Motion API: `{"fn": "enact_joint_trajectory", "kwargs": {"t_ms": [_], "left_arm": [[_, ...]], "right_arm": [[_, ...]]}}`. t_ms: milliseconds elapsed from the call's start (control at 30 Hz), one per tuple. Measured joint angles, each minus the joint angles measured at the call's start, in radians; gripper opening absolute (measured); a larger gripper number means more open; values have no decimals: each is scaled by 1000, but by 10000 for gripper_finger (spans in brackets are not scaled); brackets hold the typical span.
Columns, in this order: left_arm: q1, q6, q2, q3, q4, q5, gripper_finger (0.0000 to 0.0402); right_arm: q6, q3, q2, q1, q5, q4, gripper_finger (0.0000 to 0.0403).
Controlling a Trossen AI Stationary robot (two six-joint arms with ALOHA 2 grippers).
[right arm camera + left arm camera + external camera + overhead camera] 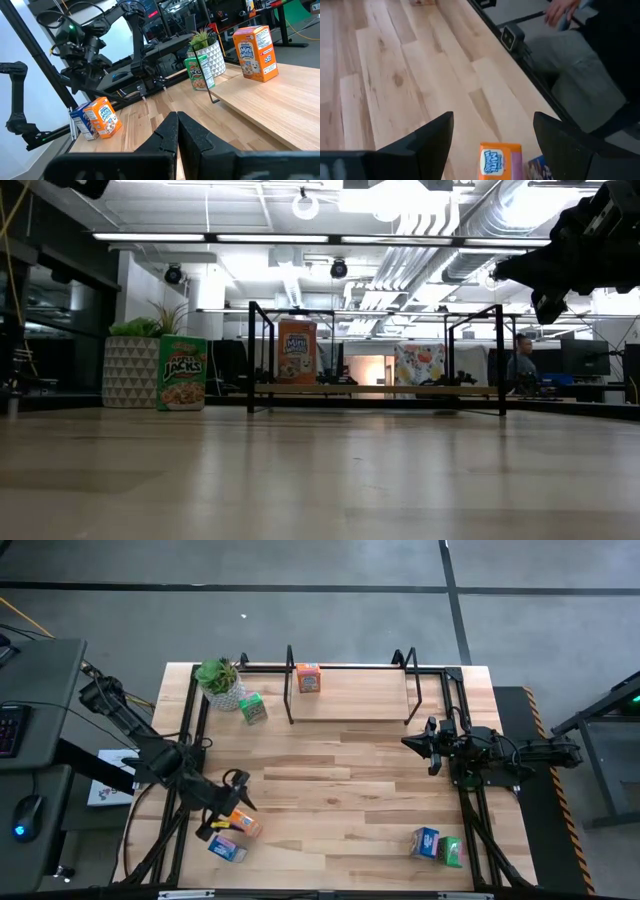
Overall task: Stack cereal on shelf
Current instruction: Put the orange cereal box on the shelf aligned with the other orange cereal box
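The shelf [350,695] stands at the table's far middle, and one orange cereal box [308,678] stands upright on its board; it also shows in the low view [296,352]. A green box [253,708] stands on the table beside the plant. An orange box [501,161] and a blue box [540,169] lie at the near left. My left gripper [240,795] is open just above and far of them; in its wrist view [494,120] the orange box shows between the fingers, apart from them. A blue box [426,842] and a green box [451,852] lie at the near right. My right gripper [428,745] is shut and empty, raised at the right.
A potted green plant [220,680] stands at the far left corner, next to the shelf's left end frame. Black frame rails run along the table's left and right edges. A person's hand [560,10] and dark clothing show beyond the table edge in the left wrist view.
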Motion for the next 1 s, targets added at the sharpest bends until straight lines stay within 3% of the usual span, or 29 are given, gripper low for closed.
{"fn": "enact_joint_trajectory", "kwargs": {"t_ms": [567, 900, 1000], "left_arm": [[9, 98, 0, 0, 53, -58, 269], [24, 85, 0, 0, -13, -67, 357], [24, 96, 0, 0, -52, -67, 365]], "right_arm": [[0, 0, 0, 0, 0, 0, 0], [0, 0, 0, 0, 0, 0, 0], [0, 0, 0, 0, 0, 0, 0]]}}
